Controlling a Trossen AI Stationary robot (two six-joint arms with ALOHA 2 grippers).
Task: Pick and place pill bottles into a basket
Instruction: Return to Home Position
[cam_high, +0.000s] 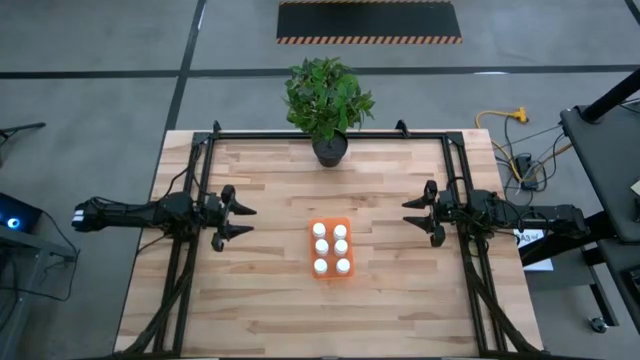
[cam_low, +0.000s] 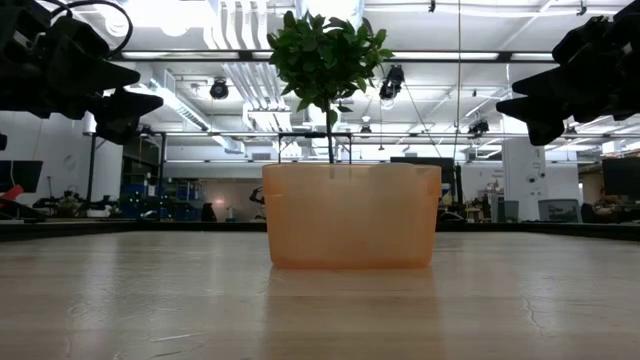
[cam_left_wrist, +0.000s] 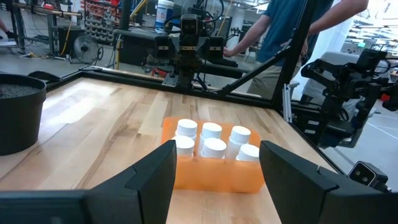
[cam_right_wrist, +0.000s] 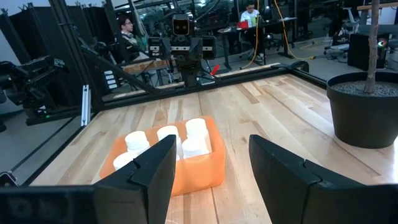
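The orange basket (cam_high: 331, 250) stands on the wooden table near its middle, with several white pill bottles (cam_high: 331, 248) upright inside it in two rows. It also shows in the low view (cam_low: 351, 215), the left wrist view (cam_left_wrist: 211, 169) and the right wrist view (cam_right_wrist: 168, 160). My left gripper (cam_high: 243, 220) is open and empty, above the table left of the basket. My right gripper (cam_high: 410, 215) is open and empty, above the table right of the basket. Both point toward the basket.
A potted plant (cam_high: 328, 105) in a dark pot stands at the table's far edge, behind the basket. A black metal frame (cam_high: 330, 134) runs along the table's far and side edges. People show in the room beyond the table (cam_left_wrist: 292, 37).
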